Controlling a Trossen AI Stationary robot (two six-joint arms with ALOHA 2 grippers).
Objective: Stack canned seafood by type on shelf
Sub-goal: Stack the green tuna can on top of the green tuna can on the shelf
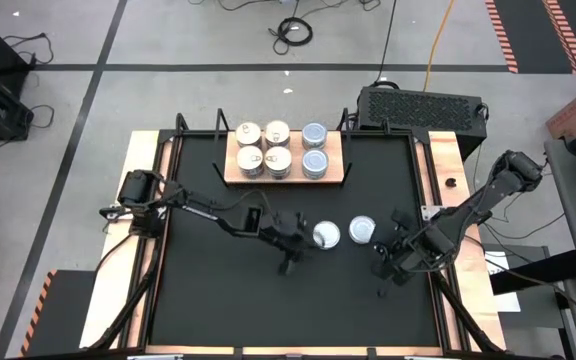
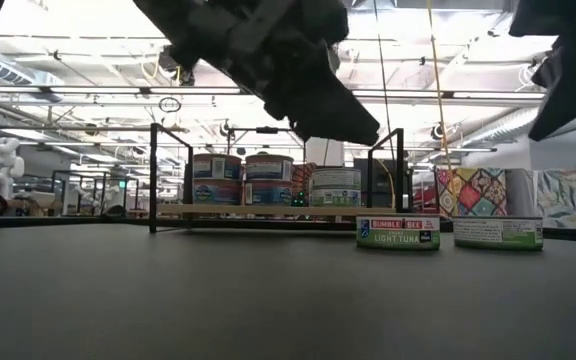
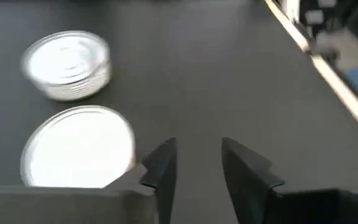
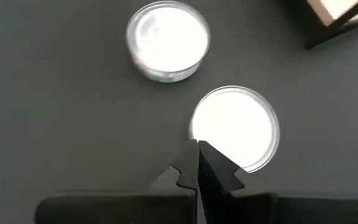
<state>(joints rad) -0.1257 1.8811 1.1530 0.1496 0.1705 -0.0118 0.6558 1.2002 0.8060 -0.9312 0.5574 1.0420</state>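
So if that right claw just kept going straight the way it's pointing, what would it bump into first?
Most likely the nearer loose tin, right ahead of the shut right gripper; the height gap between them is unclear.

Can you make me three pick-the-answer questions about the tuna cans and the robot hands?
1. Where are the two loose cans?
A. on the black table in front of the shelf
B. on top of the shelf's cans
C. on the floor

2. How many cans sit on the shelf?
A. two
B. six
C. ten

3. How are the right gripper's fingers?
A. wide apart
B. squeezing a can
C. shut with nothing between them

Answers: 1 A, the high view shows both cans on the table between the two grippers. 2 B, four with cream tops and two with silvery-blue tops. 3 C, the right wrist view shows the fingers pressed together beside a can.
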